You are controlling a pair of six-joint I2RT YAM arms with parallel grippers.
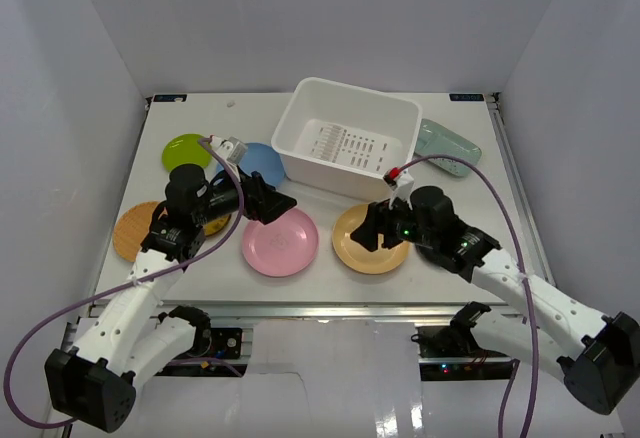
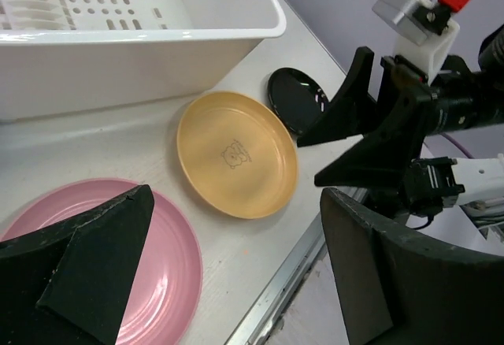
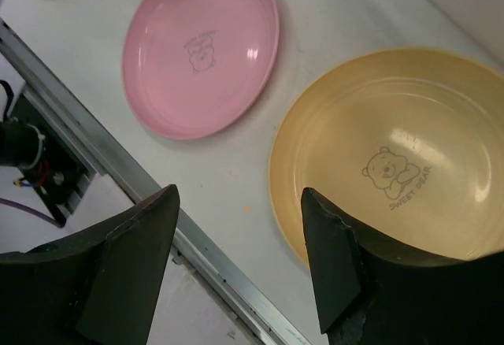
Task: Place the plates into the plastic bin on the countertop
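Note:
The white plastic bin (image 1: 345,138) stands at the back middle of the countertop (image 1: 430,258) with nothing in it. A pink plate (image 1: 280,242) and a yellow plate (image 1: 368,240) lie in front of it. My left gripper (image 1: 275,203) hovers open at the pink plate's (image 2: 169,242) far edge, one finger (image 2: 87,258) above it. My right gripper (image 3: 236,258) is open over the yellow plate's (image 3: 394,156) near rim, holding nothing. A small black plate (image 2: 298,99) lies beyond the yellow one (image 2: 236,153), hidden under my right arm in the top view.
Lime green (image 1: 183,150) and blue (image 1: 262,161) plates lie left of the bin. An orange woven plate (image 1: 135,230) is at the front left, with a brown-gold one (image 1: 215,223) partly under my left arm. A mint oblong dish (image 1: 447,145) sits right of the bin. The metal rail (image 3: 118,179) runs along the front edge.

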